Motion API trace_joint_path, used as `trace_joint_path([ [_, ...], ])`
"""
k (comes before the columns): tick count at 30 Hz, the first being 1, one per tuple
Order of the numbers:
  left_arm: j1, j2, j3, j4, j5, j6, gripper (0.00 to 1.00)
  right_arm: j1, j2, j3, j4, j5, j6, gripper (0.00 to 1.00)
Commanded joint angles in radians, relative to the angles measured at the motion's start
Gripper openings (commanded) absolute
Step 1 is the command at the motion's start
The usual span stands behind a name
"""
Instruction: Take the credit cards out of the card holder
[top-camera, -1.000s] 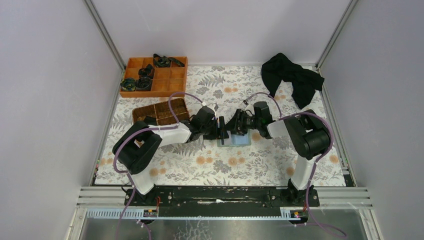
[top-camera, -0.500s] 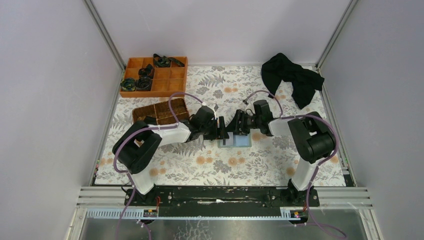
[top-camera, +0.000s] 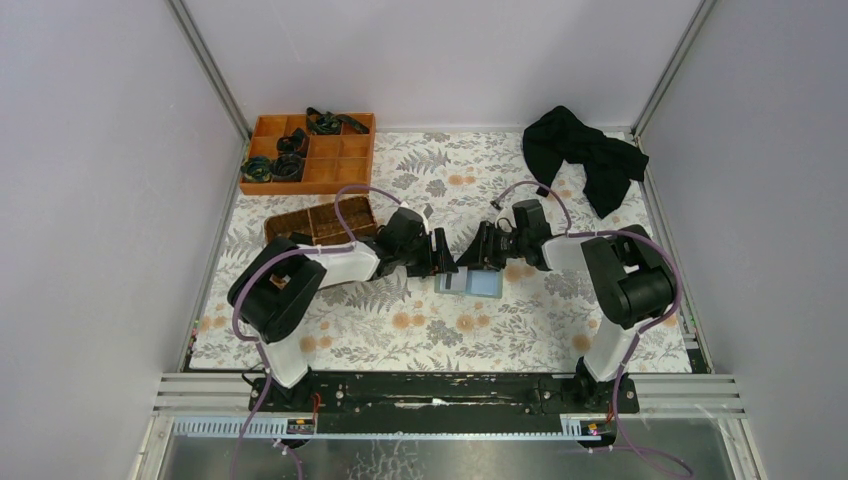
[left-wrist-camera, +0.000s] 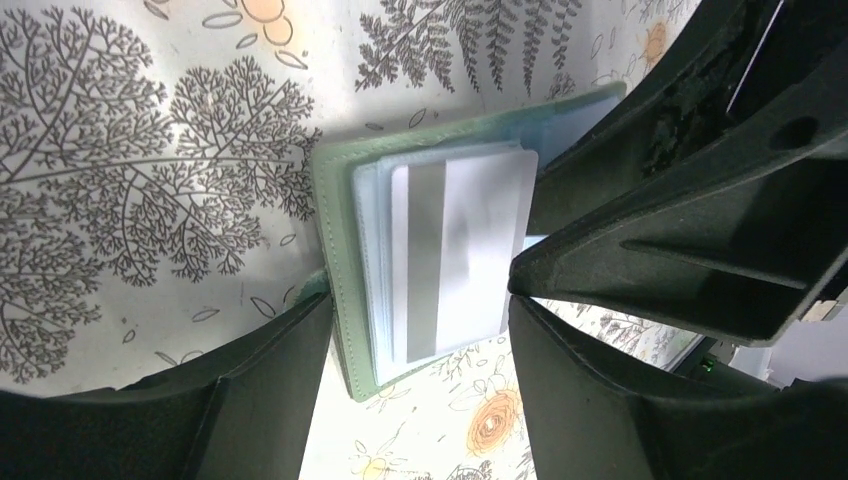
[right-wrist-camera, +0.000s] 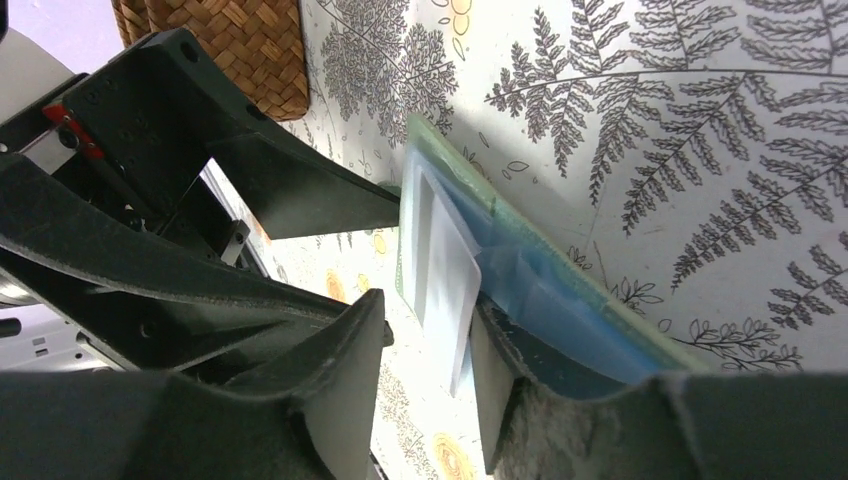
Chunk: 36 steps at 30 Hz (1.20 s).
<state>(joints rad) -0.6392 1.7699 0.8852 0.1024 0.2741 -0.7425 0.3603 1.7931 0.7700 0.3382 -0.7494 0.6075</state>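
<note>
The card holder lies open on the fern-patterned mat, grey-green edge outside, light blue inside. In the left wrist view a whitish credit card with a grey stripe sticks out of the card holder's left half. My left gripper is open, its fingers standing on either side of that half. My right gripper is open, and the card's free edge rises between its fingers, close to the right one. From above, both grippers meet over the holder's left part.
A brown wicker basket stands just behind the left arm and shows in the right wrist view. An orange divided tray with dark items is at the back left. A black cloth lies at the back right.
The right gripper has shifted slightly to the right. More of the holder's blue inside now shows in front of the grippers.
</note>
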Motion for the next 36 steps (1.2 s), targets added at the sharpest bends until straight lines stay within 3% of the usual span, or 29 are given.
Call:
trace_joint_path([
  [1,0.03,0.064,0.004,0.05,-0.085,0.012,0.73,0.001,-0.044,-0.014,-0.029,-0.076,-0.02,0.39],
  [6,0.036,0.076,0.008,0.053,-0.079,0.012,0.73,-0.001,-0.039,-0.011,-0.022,-0.079,-0.012,0.26],
  [13,0.037,0.1,0.015,0.054,-0.076,0.011,0.73,-0.002,-0.045,-0.006,-0.044,-0.073,-0.025,0.34],
  [18,0.039,0.115,0.021,0.056,-0.072,0.008,0.73,-0.003,-0.041,-0.006,-0.053,-0.068,-0.03,0.06],
  [20,0.041,0.122,0.024,0.055,-0.072,0.006,0.73,-0.004,-0.042,-0.005,-0.058,-0.067,-0.034,0.0],
  [36,0.065,0.25,0.062,0.028,-0.122,-0.017,0.71,-0.043,-0.088,0.011,-0.15,-0.088,-0.083,0.0],
])
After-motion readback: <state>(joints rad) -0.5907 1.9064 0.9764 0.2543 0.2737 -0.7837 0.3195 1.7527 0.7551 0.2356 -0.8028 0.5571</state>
